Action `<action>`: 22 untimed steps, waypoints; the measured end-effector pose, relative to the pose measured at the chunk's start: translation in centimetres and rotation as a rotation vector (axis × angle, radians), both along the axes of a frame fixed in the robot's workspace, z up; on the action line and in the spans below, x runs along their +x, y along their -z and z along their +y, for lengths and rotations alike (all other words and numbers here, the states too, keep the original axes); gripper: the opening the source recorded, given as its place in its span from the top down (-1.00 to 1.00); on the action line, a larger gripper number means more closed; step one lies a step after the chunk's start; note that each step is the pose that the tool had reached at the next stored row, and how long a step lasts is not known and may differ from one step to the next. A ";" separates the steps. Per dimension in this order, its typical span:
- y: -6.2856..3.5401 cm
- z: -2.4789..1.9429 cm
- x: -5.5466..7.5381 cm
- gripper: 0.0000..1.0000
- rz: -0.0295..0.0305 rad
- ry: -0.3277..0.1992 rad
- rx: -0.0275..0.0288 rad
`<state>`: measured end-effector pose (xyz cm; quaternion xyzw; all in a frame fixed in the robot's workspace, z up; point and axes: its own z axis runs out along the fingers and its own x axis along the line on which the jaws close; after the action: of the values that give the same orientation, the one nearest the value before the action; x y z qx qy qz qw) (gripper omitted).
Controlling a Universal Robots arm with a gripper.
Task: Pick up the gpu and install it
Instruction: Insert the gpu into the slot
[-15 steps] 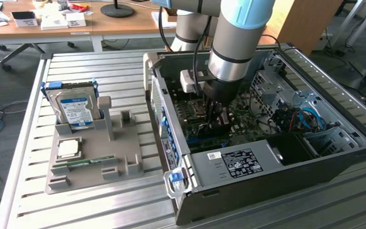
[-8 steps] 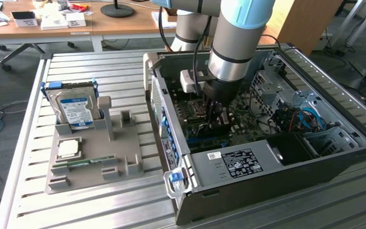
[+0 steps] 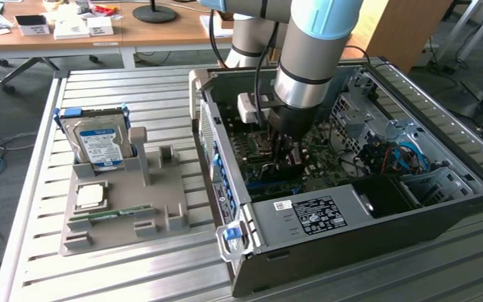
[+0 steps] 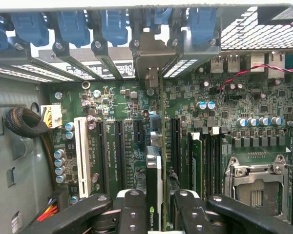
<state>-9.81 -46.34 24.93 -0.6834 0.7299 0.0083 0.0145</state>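
Office desks and a wooden cabinet stand behind a slatted metal table (image 3: pixel 133 277), on which an open PC case (image 3: pixel 392 220) lies on its side toward the exterior view's right. Toward that view's left, a grey holder (image 3: pixel 128 201) carries a silver hard drive (image 3: pixel 100 141) with a blue label standing upright, a CPU (image 3: pixel 90 196) lying flat and a narrow green memory stick (image 3: pixel 111 215) just in front of it. From above, the arm (image 3: pixel 313 56) reaches straight down into the case, and its gripper (image 3: pixel 285 160) sits low over the motherboard (image 3: pixel 326 160). Seen from the wrist, the gripper (image 4: pixel 155 207) has its two black fingers (image 4: pixel 133 214) closed on the gpu (image 4: pixel 155 168), one on each side of the card. It is held on edge, so that it appears as a thin strip with a black part bearing a green logo near the fingers. Its far end runs up to a silver bracket (image 4: pixel 151 66), which meets the row of rear slot openings with blue clips (image 4: pixel 115 22). Black expansion slots (image 4: pixel 118 151) lie parallel to the card on both sides of it; whether it is fully seated I cannot tell. An empty CPU socket (image 4: pixel 256 183) sits on the board beside the gripper, and a bundle of sleeved cable (image 4: pixel 24 122) curls along the grey case wall.
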 end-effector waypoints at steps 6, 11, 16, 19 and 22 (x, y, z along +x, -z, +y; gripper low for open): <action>-0.02 0.00 0.0 0.47 0.0002 0.000 -0.0006; -0.02 0.00 0.0 0.47 0.0002 0.000 -0.0005; -0.02 0.00 0.0 0.22 0.0002 0.000 -0.0005; -0.03 0.00 0.0 -0.02 0.0003 0.000 -0.0006; -0.03 0.00 0.0 -0.15 0.0002 0.000 -0.0006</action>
<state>-9.81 -46.35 24.96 -0.6834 0.7299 0.0081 0.0142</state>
